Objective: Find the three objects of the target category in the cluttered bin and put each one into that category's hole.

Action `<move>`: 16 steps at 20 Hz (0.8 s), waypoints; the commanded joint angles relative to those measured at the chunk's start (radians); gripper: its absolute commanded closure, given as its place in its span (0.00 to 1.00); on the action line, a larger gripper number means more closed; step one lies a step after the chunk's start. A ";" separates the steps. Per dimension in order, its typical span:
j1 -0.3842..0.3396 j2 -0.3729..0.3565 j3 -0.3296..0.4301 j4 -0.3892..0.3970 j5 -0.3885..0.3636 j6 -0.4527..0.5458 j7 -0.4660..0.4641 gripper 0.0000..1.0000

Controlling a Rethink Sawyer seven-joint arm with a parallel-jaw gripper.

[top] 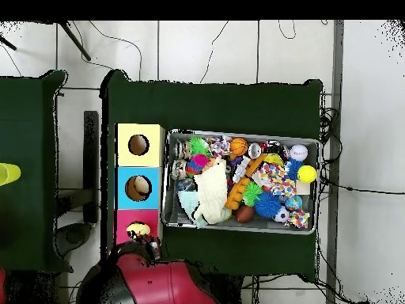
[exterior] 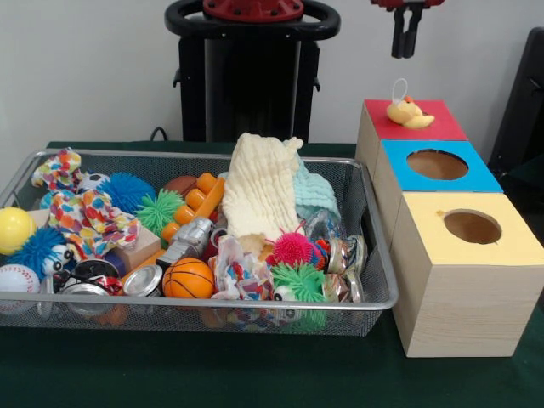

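My gripper hangs closed and empty at the top of the front view, well above the red-topped box. A pale yellow soft toy with a white loop lies on that red top, and the hole does not show under it. In the overhead view the same toy sits on the red box, with the gripper just beside it. The wire mesh bin stands left of the boxes, full of toys. No orange tiger shows.
Blue-topped box and yellow-topped box stand in a row in front of the red one. The bin holds a cream cloth, an orange studded block, spiky balls, a basketball and tins.
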 commanded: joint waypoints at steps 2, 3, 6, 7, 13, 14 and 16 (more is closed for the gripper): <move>-0.030 0.147 -0.073 -0.062 -0.119 -0.104 0.120 1.00; -0.023 0.164 -0.080 -0.067 -0.124 -0.121 0.128 1.00; 0.004 0.218 -0.114 -0.096 -0.140 -0.168 0.148 1.00; 0.021 0.236 -0.132 -0.103 -0.143 -0.184 0.161 1.00; 0.078 0.282 -0.159 -0.134 -0.088 -0.200 0.181 1.00; 0.091 0.279 -0.166 -0.138 -0.078 -0.192 0.185 1.00; 0.102 0.269 -0.165 -0.142 -0.059 -0.171 0.186 1.00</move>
